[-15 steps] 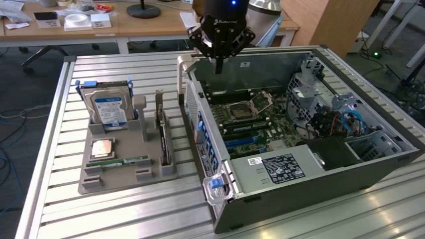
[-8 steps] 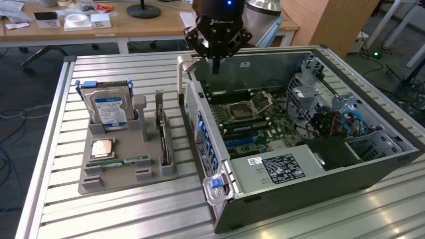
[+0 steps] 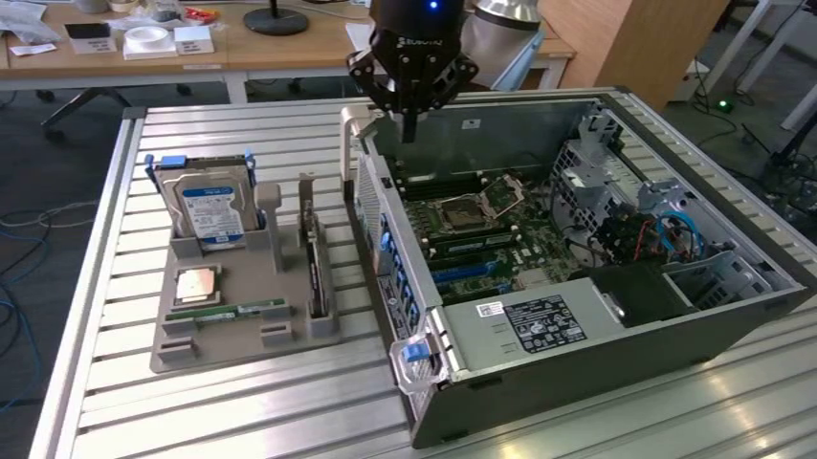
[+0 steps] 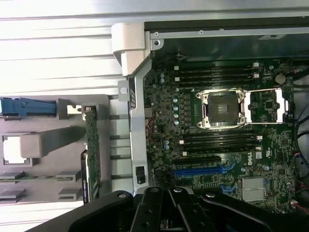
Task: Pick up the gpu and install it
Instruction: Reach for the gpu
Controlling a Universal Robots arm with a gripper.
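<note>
The gpu (image 3: 313,266) stands on edge in a slot of the grey holder (image 3: 172,356) on the slatted table, its silvery bracket at the far end. In the wrist view the gpu (image 4: 91,151) shows edge-on as a thin green board beside the case wall. My gripper (image 3: 408,132) hangs above the left side of the open computer case (image 3: 613,354), on the exterior view's right of the gpu and well above it. Its fingers are shut together with nothing between them. The black fingers (image 4: 179,209) point down over the motherboard (image 4: 169,96).
The holder also carries a hard drive (image 3: 210,206) with a blue-white label, a processor chip (image 3: 198,284) and a memory stick (image 3: 230,311). Inside the case lie the processor socket (image 4: 224,108) and blue expansion slots (image 4: 200,171). Desks stand behind the table.
</note>
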